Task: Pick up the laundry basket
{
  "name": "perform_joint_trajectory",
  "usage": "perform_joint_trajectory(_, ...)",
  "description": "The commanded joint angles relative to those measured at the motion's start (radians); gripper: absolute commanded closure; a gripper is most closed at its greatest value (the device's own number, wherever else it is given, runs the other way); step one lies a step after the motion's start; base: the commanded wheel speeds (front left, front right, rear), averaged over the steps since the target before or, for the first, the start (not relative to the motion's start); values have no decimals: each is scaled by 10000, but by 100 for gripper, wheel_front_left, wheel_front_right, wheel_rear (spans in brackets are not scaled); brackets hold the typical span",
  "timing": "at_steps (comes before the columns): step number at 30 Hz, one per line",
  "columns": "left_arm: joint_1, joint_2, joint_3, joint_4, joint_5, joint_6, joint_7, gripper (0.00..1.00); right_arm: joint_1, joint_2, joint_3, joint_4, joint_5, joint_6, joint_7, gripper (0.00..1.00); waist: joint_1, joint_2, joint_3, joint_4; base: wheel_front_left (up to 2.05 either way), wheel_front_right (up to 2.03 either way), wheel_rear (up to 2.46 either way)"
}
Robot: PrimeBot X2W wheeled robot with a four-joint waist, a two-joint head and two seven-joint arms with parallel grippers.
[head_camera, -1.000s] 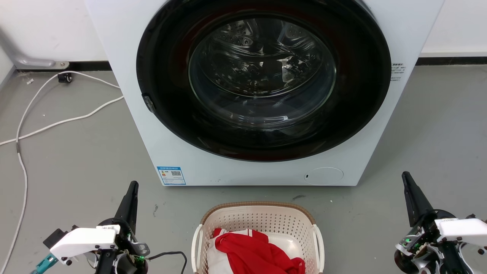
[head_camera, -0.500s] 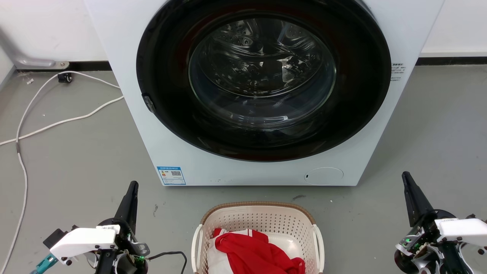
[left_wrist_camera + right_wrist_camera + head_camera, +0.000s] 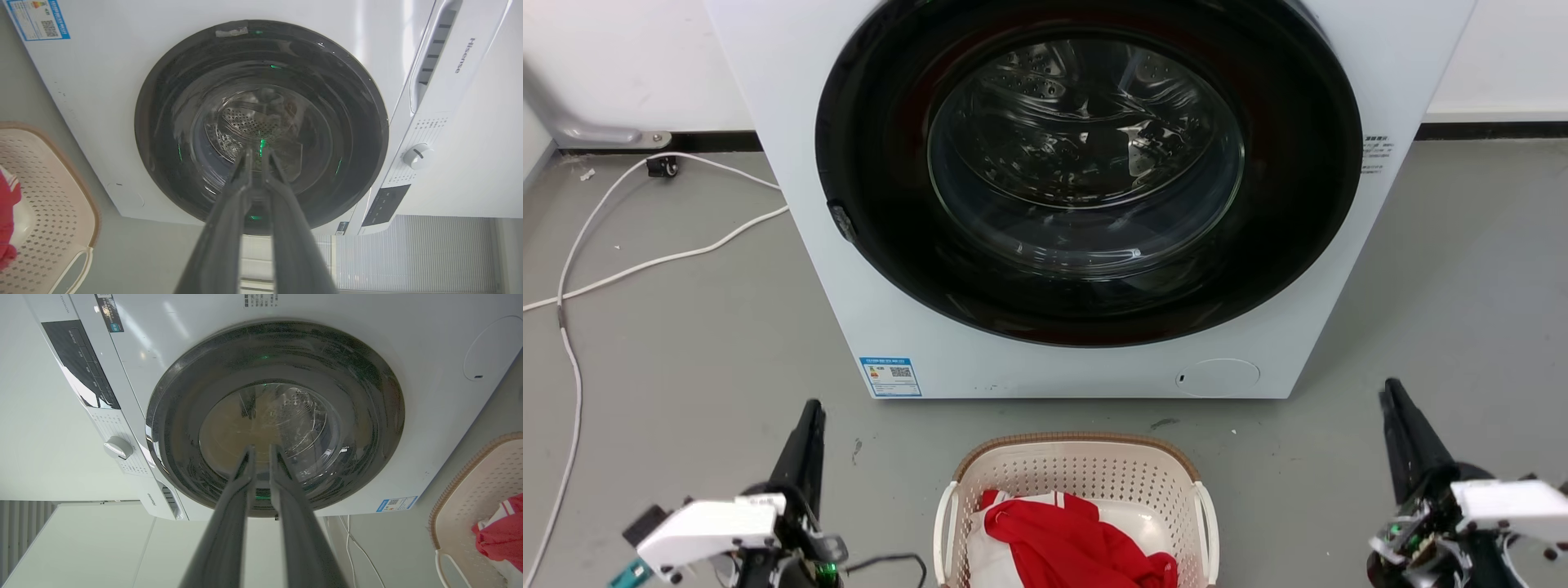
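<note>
Cream laundry basket (image 3: 1078, 469) holding red-and-white cloth (image 3: 1078, 539), left gripper (image 3: 812, 406) and right gripper (image 3: 1390, 389) narrow, empty.

**A white front-loading washer (image 3: 784, 98) was set on a grey floor (image 3: 686, 351) against a white wall (image 3: 621, 57).**

The washer's round dark door (image 3: 890, 245) was shut, and the steel drum (image 3: 1086, 155) was seen through its glass. A blue label (image 3: 890, 376) was stuck near the lower left corner of the front, and a round cap (image 3: 1218, 377) was set near the lower right. A black baseboard (image 3: 1494, 131) was run along the foot of the wall. A white cable (image 3: 654, 261) was trailed over the floor at the left, near a grey pipe (image 3: 580, 129). Soft, even light was reflected off the front, and a dial (image 3: 416, 155) was seen on the control strip.
</note>
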Motion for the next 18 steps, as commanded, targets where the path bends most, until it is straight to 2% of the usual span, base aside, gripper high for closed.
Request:
perform_joint_trajectory(1,47,-10,-6,49,5,8,-11,0,45,4,2,43,-4,0,-5,0,0,-1,0,0,0,0,0)
perform_joint_trajectory(18,685,-35,-145,-336,559,4,-748,0,612,30,379,-176,-658,0,-738,0,0,-1,-5,-3,0,0,0)
